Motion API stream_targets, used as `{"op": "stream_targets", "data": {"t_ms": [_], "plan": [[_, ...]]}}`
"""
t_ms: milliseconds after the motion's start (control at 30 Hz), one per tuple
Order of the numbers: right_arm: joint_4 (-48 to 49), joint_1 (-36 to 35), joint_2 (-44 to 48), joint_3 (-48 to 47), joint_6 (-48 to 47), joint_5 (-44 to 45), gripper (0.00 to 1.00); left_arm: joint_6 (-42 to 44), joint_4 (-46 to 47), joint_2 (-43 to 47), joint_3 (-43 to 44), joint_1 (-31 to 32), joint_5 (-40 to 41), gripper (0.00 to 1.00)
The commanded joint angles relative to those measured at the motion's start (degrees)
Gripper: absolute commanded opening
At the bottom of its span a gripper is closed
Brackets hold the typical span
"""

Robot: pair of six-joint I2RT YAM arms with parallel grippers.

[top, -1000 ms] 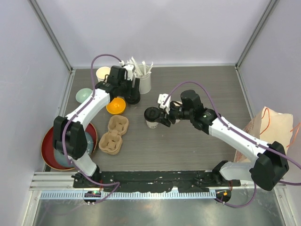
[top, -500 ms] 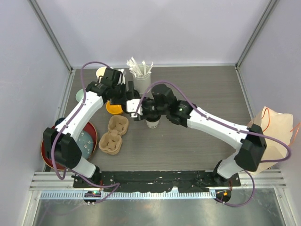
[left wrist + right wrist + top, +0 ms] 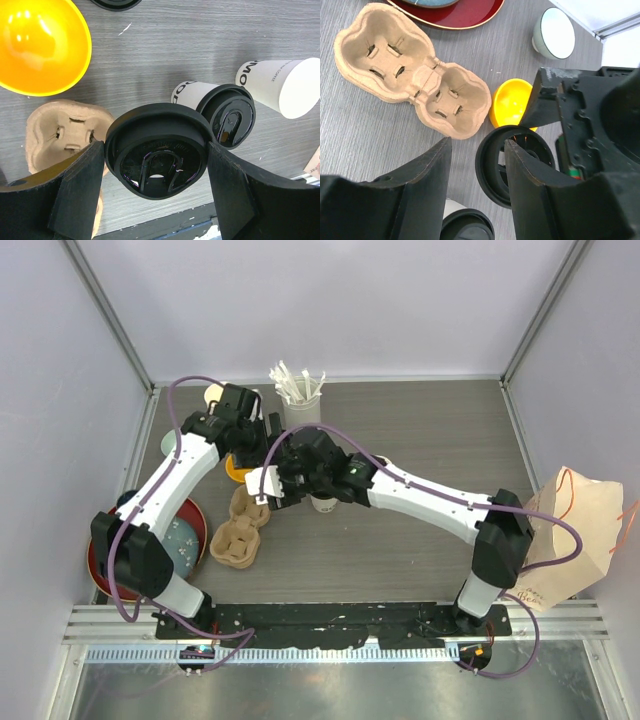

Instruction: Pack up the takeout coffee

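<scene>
One black-lidded white paper cup (image 3: 225, 115) waits right of centre, brown pulp carrier (image 3: 55, 131) unfilled; my left gripper (image 3: 155, 152) clamps a round black plastic lid (image 3: 157, 172), right gripper (image 3: 477, 146) parted, empty.

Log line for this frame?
left hand: gripping black lid | right hand: open, empty, by carrier | lidded cup: standing loose | carrier: empty | packed: none

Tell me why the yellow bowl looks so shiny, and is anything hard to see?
Left wrist view: white glare spots sit on the yellow bowl, and the black lid glints purple. Right wrist view: the right pincer sits close to the lens, dark, with little detail. Top view: the table is evenly lit, shadows faint.
</scene>
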State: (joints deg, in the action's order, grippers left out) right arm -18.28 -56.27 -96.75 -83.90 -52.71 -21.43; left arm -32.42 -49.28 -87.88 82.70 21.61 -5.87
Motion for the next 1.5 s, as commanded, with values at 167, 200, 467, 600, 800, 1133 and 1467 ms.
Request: {"op": "stream_targets", "data": {"t_ms": [167,200,467,600,800,1133,1467], "plan": [[2.4,-0.9,-3.4,-3.4,1.6,7.4,0.53,-2.5,-0.3,1.0,1.9,-0.4,-2.5,0.07],[2.5,-0.9,-3.6,-3.8,1.6,7.8,0.53,-2.3,-0.1,1.0,1.7,-0.4,-2.5,0.07],[1.5,-0.5,-6.0,-5.4,3.2,10.5,0.53,-2.2,0.1,1.4,1.4,-0.4,-2.8,0.06],[0.5,0.4,-6.3,-6.3,4.3,10.0,0.48,-2.1,0.3,1.3,1.4,-0.4,-2.9,0.06],[-0.5,0.6,-6.6,-7.1,4.7,9.2,0.38,-1.9,0.4,1.3,1.3,-0.4,-3.1,0.06],[-1.0,0.6,-7.7,-7.3,3.1,11.5,0.34,-1.9,0.4,1.3,1.5,-0.3,-3.9,0.06],[-1.5,0.6,-7.0,-6.7,3.0,12.3,0.09,-1.9,0.8,1.1,1.2,-0.3,-3.6,0.06]]}}
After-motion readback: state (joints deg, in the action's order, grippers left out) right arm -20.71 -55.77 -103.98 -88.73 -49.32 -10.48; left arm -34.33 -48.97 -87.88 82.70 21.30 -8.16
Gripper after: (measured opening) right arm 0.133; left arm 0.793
